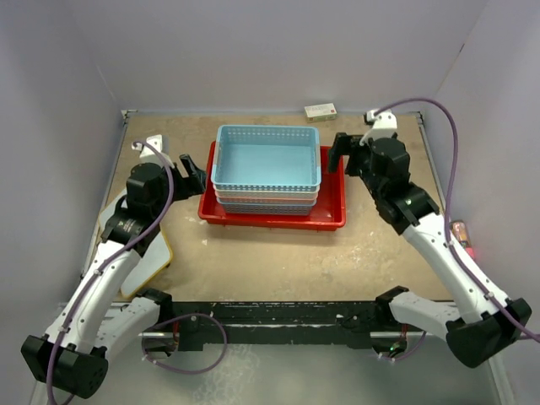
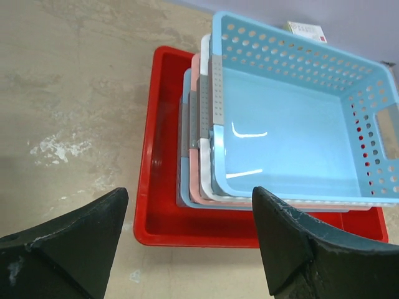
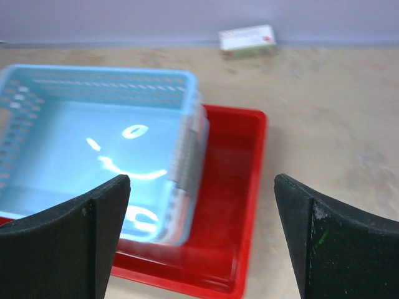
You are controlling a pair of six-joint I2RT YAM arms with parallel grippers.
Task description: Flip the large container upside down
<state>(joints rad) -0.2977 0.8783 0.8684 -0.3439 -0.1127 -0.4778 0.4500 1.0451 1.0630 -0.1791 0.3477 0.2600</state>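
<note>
The large container (image 1: pixel 334 207) is a shallow red tray lying right side up in the middle of the table. A stack of perforated baskets, with a light-blue basket (image 1: pixel 266 162) on top, fills most of it. My left gripper (image 1: pixel 193 172) hovers open just off the tray's left end, nothing between its fingers. My right gripper (image 1: pixel 342 154) stands open at the tray's right end, also holding nothing. In the left wrist view the red tray (image 2: pixel 163 156) and the basket stack (image 2: pixel 287 137) lie beyond the open gripper (image 2: pixel 190 193). The right wrist view shows the tray (image 3: pixel 232 205) under the open gripper (image 3: pixel 202 179).
A small white box (image 1: pixel 321 110) lies by the back wall behind the tray. A white and yellow flat board (image 1: pixel 148 258) lies under the left arm. A small red object (image 1: pixel 461 236) sits beyond the table's right edge. Grey walls close in three sides.
</note>
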